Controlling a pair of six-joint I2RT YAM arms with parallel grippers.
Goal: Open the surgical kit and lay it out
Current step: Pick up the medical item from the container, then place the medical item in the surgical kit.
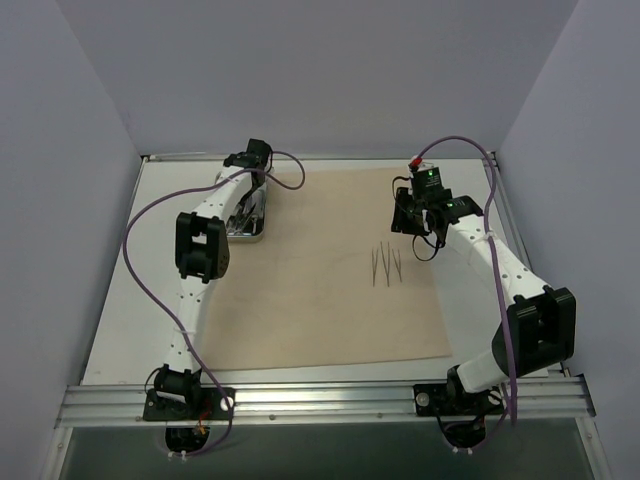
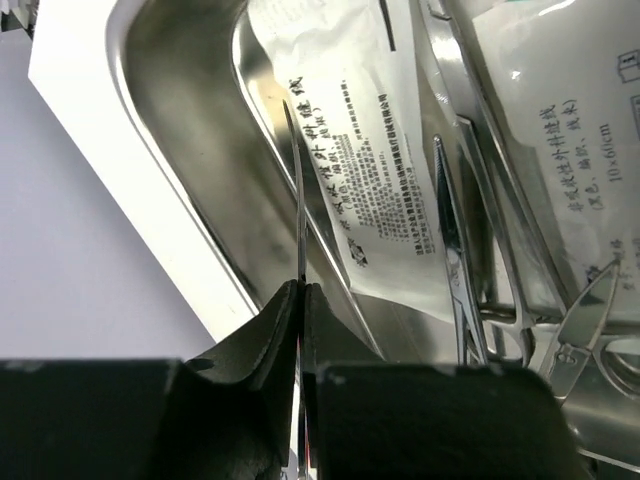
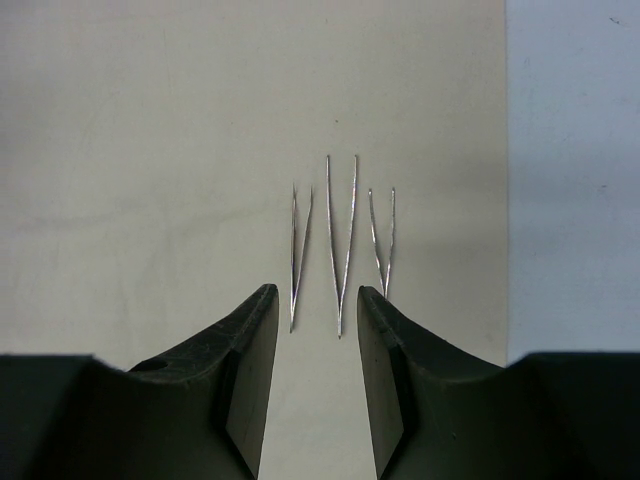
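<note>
The beige cloth [image 1: 320, 300] lies spread flat on the table. At its far left corner stands the steel tray [image 1: 250, 228], and my left gripper [image 1: 255, 192] reaches down into it. In the left wrist view, the left gripper [image 2: 302, 290] is shut on a thin steel tweezer-like blade [image 2: 298, 200] that stands up along the tray wall [image 2: 180, 150]. Two clear packets [image 2: 370, 150] [image 2: 570, 150] and scissor-handled instruments [image 2: 455, 270] lie in the tray. Three thin tweezers [image 1: 385, 265] lie side by side on the cloth. My right gripper [image 3: 317, 295] hovers open just behind their tips [image 3: 340, 240].
Bare white table [image 3: 575, 150] borders the cloth on the right. Purple cables loop from both arms over the table. Grey walls close in the left, right and far sides, and a metal rail [image 1: 320, 400] runs along the near edge.
</note>
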